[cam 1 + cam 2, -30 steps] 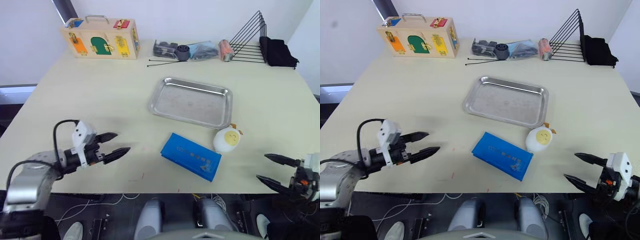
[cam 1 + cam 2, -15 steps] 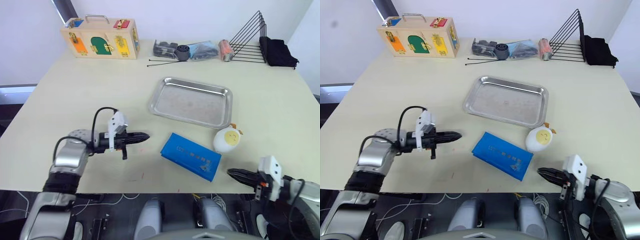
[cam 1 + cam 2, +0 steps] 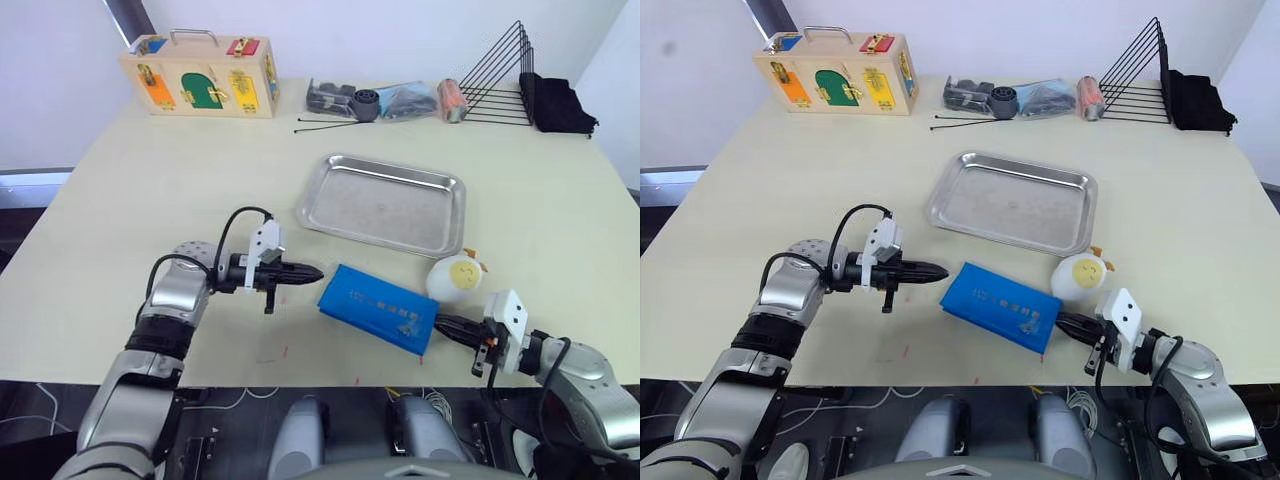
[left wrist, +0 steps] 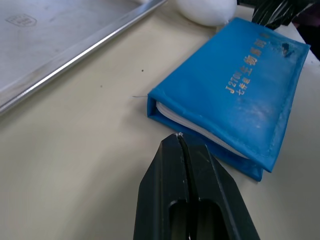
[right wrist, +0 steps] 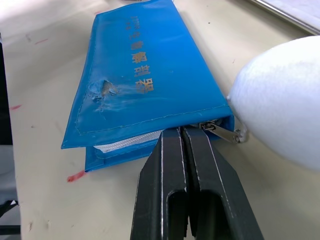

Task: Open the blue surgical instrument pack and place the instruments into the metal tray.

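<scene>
The blue surgical instrument pack [image 3: 379, 309] lies flat and closed on the surface [image 3: 180, 180], just in front of the metal tray [image 3: 385, 203] and beside a white round pouch [image 3: 456, 276]. It looks like a soft, slim zip case: flexible blue cover with gold print, a pale lining at its edges, and a small scuff on top. I judge it light but floppy, likely to slide on the smooth surface if pushed from one side only, so it wants pinning at one end while the other is worked. The best hold appears to be the small metal zipper pull [image 5: 220, 131] at the corner nearest the right tool [image 3: 447, 327]. That tool is clenched, its tips touching or just short of that end; I cannot tell which. The left tool [image 3: 305, 273] is also clenched, holding nothing, its tip just beside the pack's opposite end. Count: one pack, one tray standing empty, one pouch, two tools. The instruments are presumably inside the pack, so their number cannot be told.
</scene>
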